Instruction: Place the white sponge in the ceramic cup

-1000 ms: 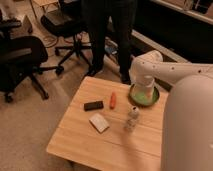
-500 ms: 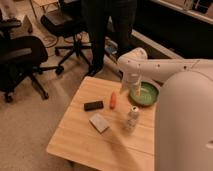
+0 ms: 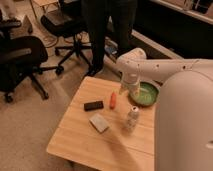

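Observation:
The white sponge [image 3: 99, 122] lies flat on the wooden table [image 3: 75, 140], near its middle and a little towards the front. My gripper [image 3: 128, 89] hangs from the white arm that reaches in from the right. It is open and holds nothing, above the left rim of the green bowl [image 3: 146, 94], well behind and to the right of the sponge. I cannot see the ceramic cup in this view.
A black rectangular gadget [image 3: 93, 105] and a small orange object [image 3: 113, 100] lie behind the sponge. A small pale bottle [image 3: 132, 118] stands upright to its right. A person's legs [image 3: 107, 35] and office chairs [image 3: 22, 60] stand beyond the table.
The arm has swung left, carrying the gripper from above the green bowl to its left rim. The sponge and other objects have not moved.

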Available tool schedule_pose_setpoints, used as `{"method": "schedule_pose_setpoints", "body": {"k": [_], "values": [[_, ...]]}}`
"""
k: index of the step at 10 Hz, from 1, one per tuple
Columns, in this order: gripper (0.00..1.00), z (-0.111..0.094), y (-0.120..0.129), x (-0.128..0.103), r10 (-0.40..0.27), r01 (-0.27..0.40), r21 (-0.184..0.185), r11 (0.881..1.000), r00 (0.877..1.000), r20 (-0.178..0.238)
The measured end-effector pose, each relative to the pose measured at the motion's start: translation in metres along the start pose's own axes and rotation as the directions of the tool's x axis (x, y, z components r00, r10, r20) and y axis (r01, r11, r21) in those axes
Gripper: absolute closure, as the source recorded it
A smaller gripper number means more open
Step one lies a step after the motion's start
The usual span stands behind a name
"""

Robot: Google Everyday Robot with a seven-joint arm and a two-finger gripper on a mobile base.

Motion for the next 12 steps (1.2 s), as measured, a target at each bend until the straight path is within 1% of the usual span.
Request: {"method": "schedule_pose_setpoints", "body": {"k": [1,2,3,4,5,7,8,9,10,12], "values": [[0.35,0.002,0.005,0.002,-0.029,0.029,-0.017,0.999,1.0,-0.009],[0.35,0.003,0.016,0.005,-0.078,0.077,-0.041,0.996,0.997,-0.016],[0.35,0.003,0.04,0.017,-0.168,0.166,-0.079,0.983,0.985,-0.025],[0.35,0.003,0.046,0.023,-0.202,0.199,-0.089,0.976,0.979,-0.029],[0.35,0.002,0.046,0.028,-0.229,0.226,-0.084,0.97,0.973,-0.032],[0.35,0.002,0.036,0.04,-0.281,0.278,-0.052,0.959,0.958,-0.053],[0.35,0.005,0.034,0.048,-0.308,0.305,-0.042,0.951,0.949,-0.07],[0.35,0.011,0.035,0.055,-0.334,0.332,-0.039,0.942,0.939,-0.086],[0.35,0.011,0.038,0.056,-0.343,0.341,-0.041,0.939,0.935,-0.088],[0.35,0.012,0.036,0.056,-0.34,0.337,-0.041,0.941,0.936,-0.089]]}}
